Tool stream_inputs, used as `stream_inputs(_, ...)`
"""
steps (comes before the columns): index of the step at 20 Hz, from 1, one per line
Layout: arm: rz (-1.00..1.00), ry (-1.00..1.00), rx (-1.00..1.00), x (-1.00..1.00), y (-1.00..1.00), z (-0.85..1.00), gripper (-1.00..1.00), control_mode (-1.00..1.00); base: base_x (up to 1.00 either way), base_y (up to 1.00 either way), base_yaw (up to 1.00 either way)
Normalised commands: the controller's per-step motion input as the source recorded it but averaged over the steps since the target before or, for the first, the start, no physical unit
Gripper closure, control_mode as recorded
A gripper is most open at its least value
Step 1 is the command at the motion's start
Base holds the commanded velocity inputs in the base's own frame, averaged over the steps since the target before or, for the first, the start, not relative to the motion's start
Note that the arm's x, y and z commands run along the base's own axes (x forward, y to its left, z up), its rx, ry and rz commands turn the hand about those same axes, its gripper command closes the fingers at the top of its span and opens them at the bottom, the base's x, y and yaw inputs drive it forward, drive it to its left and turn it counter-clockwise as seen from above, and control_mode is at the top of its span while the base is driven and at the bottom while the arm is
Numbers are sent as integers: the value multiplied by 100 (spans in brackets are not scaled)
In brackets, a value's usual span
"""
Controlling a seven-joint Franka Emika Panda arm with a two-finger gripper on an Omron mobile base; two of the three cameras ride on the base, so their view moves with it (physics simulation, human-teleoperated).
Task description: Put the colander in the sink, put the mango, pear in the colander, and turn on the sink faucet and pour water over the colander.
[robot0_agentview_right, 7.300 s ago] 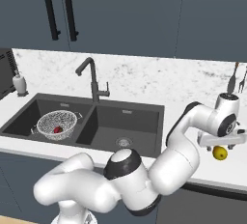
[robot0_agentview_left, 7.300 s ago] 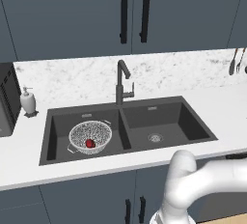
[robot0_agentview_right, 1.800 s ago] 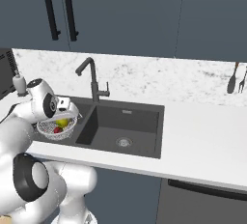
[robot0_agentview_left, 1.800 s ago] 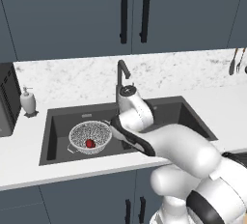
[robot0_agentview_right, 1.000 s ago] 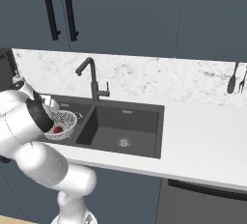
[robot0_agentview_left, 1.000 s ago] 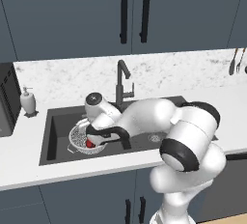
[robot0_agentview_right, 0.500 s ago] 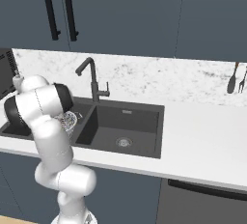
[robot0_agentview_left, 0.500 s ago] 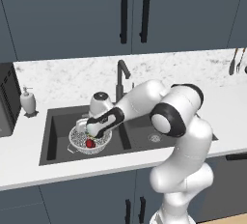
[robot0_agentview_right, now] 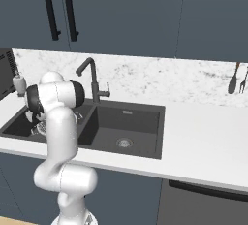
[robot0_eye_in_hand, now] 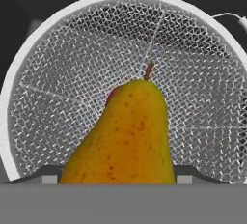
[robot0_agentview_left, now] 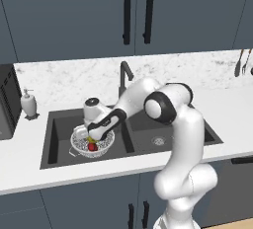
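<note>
The wire-mesh colander [robot0_agentview_left: 79,146] [robot0_eye_in_hand: 58,73] sits in the left basin of the dark sink [robot0_agentview_left: 59,160]. The red mango [robot0_agentview_left: 92,147] lies in it; in the hand view a red sliver of the mango [robot0_eye_in_hand: 113,94] peeks out behind the pear. My gripper [robot0_agentview_left: 95,134] [robot0_eye_in_hand: 120,177] hangs just over the colander, shut on the yellow pear [robot0_eye_in_hand: 125,136] [robot0_agentview_left: 91,138], stem pointing away from the hand. The dark gooseneck sink faucet [robot0_agentview_left: 123,72] [robot0_agentview_right: 90,73] stands behind the sink divider, spout pointing straight forward. In the right base view my arm hides most of the colander.
A soap bottle [robot0_agentview_left: 28,103] stands left of the sink on the marble counter. The right basin [robot0_agentview_left: 163,134] holds nothing but its drain. Utensils [robot0_agentview_right: 236,79] hang at the far right wall. A dark appliance [robot0_agentview_left: 7,102] is at the left edge.
The arm has swung from the right counter across to the left basin with the pear. Over the last second the hand has settled low over the colander.
</note>
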Motion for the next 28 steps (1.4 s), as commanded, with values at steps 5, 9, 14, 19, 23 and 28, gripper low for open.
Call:
stream_inputs(5,0,0,-12,24,14,-26,100,-100,0,0,0)
stream_inputs(9,0,0,-1,21,1,-26,100,-100,0,0,0)
stream_inputs(14,0,0,0,24,0,-33,100,-100,0,0,0)
stream_inputs(19,0,0,0,24,-2,-30,100,-100,0,0,0)
stream_inputs(23,0,0,0,19,0,-20,100,-100,0,0,0)
stream_inputs(28,0,0,0,4,-2,-7,-100,-100,0,0,0)
